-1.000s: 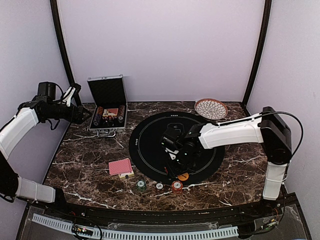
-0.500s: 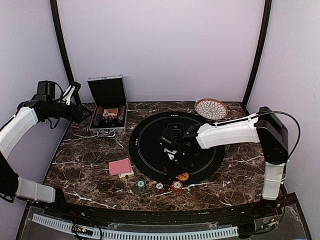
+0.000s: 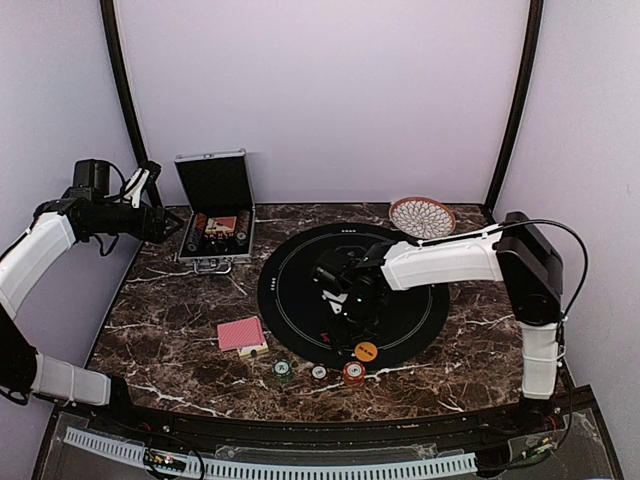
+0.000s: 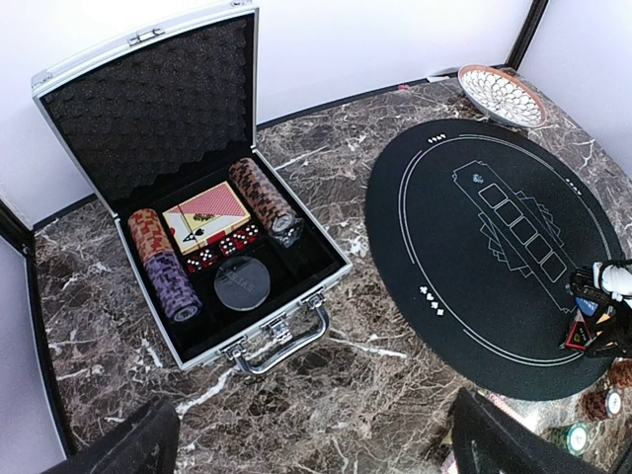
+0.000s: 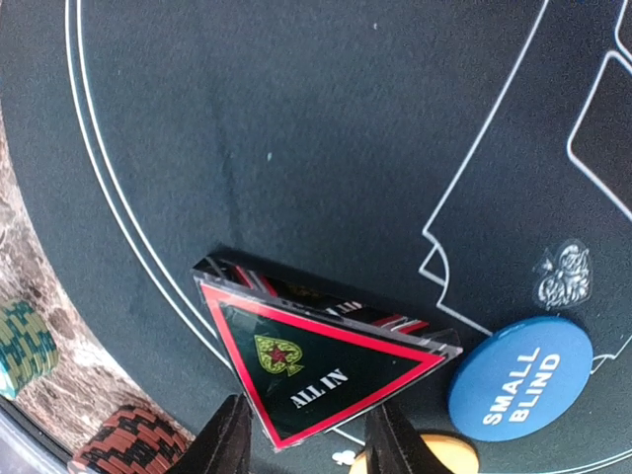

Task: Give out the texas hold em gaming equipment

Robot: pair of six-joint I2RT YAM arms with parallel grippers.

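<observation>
A red-edged black triangle marker (image 5: 316, 360) reading ALL IN sits tilted over the black round mat (image 3: 300, 265). My right gripper (image 5: 306, 444) grips its near corner, one finger on each side. The gripper also shows in the top view (image 3: 345, 308). A blue SMALL BLIND button (image 5: 518, 380) lies just right of the marker. An orange chip (image 3: 366, 351) lies on the mat's front edge. Red-backed cards (image 3: 241, 334), green chips (image 3: 282, 371), black-and-red chips and red chips (image 3: 352, 373) lie on the marble in front. My left gripper (image 3: 165, 225) is open and empty, high beside the case.
The open silver case (image 4: 296, 286) stands at the back left with chip rolls, a card deck and dice inside. A woven patterned dish (image 3: 421, 217) sits at the back right. Walls enclose the table.
My right gripper has shifted slightly over the mat, closing on the triangle marker. The left arm has barely moved.
</observation>
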